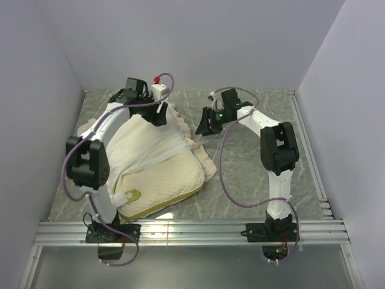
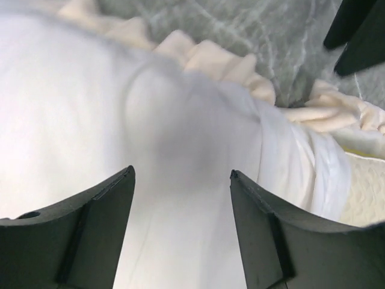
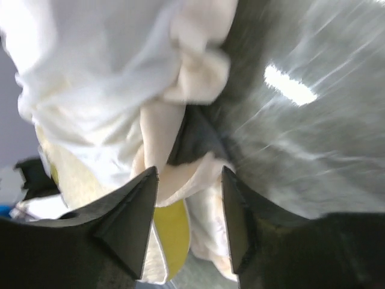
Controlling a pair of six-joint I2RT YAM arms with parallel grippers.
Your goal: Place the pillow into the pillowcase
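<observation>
The pillow [image 1: 165,179], cream-yellow and dimpled with a brighter yellow edge band, lies on the table at front left. Its far half is covered by the white pillowcase [image 1: 146,139], whose ruffled trim [image 1: 207,164] hangs at the right. My left gripper [image 1: 157,114] is open just above the pillowcase's far end; in the left wrist view the gripper [image 2: 182,174] hovers over white fabric [image 2: 90,108]. My right gripper [image 1: 203,127] is open beside the case's far right corner. In the right wrist view the gripper [image 3: 187,171] frames the trim [image 3: 180,120], a dark grey fold [image 3: 194,139] and the pillow's yellow edge [image 3: 171,232].
A small white box with a red knob [image 1: 159,88] is mounted on the left wrist. The grey marble table [image 1: 252,174] is enclosed by walls on three sides. An aluminium rail [image 1: 198,230] runs along the near edge.
</observation>
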